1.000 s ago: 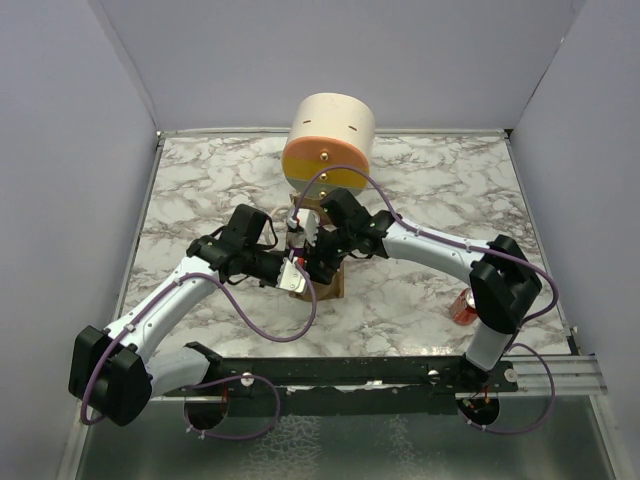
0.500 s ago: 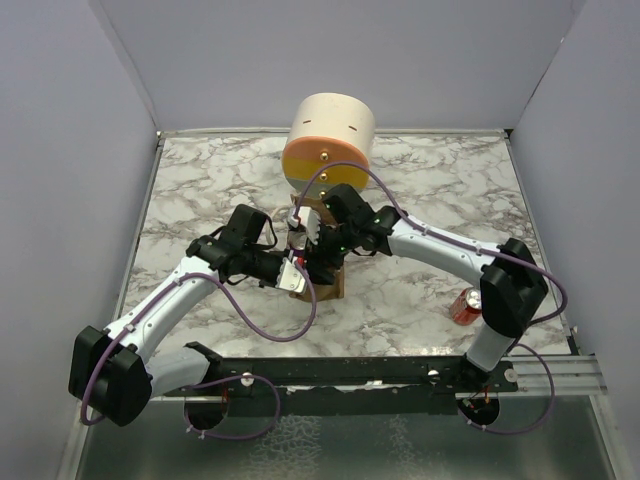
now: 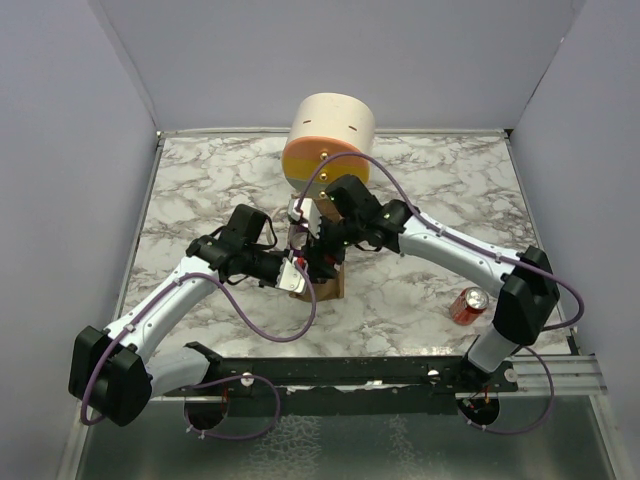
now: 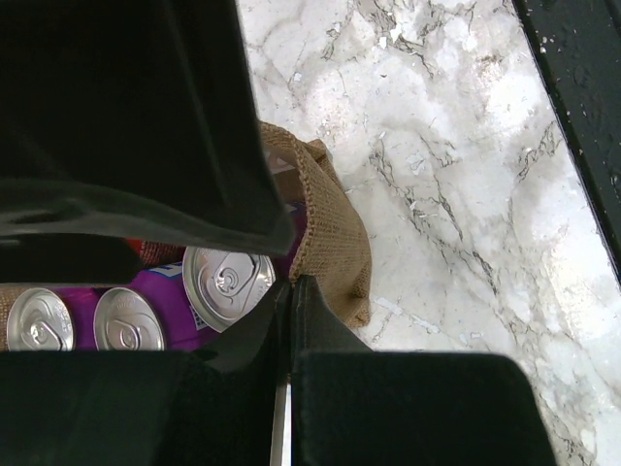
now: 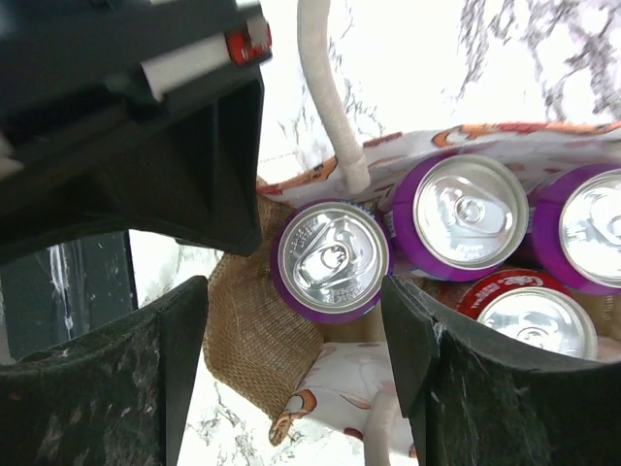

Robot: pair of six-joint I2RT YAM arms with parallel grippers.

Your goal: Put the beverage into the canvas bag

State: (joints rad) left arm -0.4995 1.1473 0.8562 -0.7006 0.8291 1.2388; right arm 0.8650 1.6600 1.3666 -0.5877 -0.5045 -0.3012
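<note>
At the left of the top view, my left gripper (image 3: 297, 275) is clenched on the rim of the canvas bag (image 3: 332, 285). The bag stands in the middle of the marble table (image 3: 200, 180). My right gripper (image 3: 318, 252) hangs over the bag with its jaws apart. Its own camera shows a purple can (image 5: 330, 260) between them, down in the bag beside other purple cans (image 5: 471, 216). At the lower right, a red can (image 3: 468, 305) stands alone on the table, well apart from the bag.

Cream cylinder (image 3: 335, 125) — orange-fronted — stands far back on the marble table (image 3: 200, 190)
</note>
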